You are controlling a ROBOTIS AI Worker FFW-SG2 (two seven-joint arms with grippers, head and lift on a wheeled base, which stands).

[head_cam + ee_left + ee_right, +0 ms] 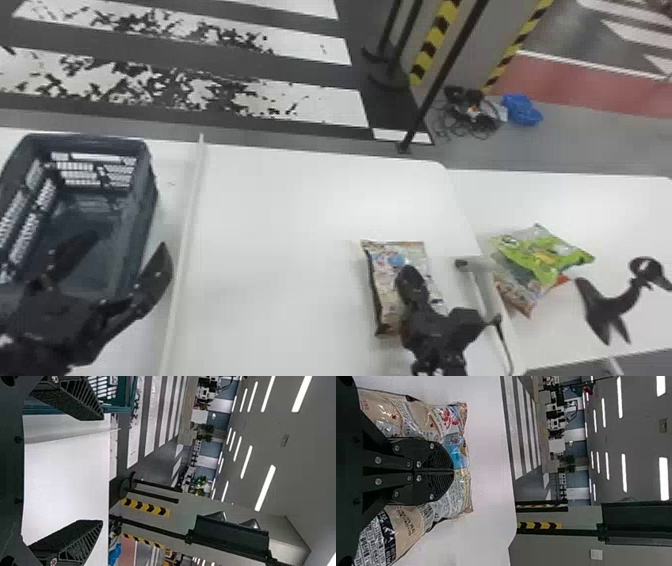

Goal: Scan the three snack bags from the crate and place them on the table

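Yellow-black tape (434, 37) edges the grey pillar (480, 55); a black pole (440, 80) stands before it. Left of the pillar, white stripes (340, 110) cross dark floor (320, 74); right, red floor (575, 85). Lights (624, 475) line the ceiling (645, 435).

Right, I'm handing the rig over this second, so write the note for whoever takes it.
Left gripper: fingers open, at the near end of the crate, holding nothing.
Right gripper: fingers shut, against the beige snack bag on the middle table; whether they pinch its film, I can't tell.
Done: the green bag and a third bag, partly under it, are on the right-hand table. No scan can be confirmed from here.
Left: scan the beige bag unless that's done, then probably set it beside the other two.
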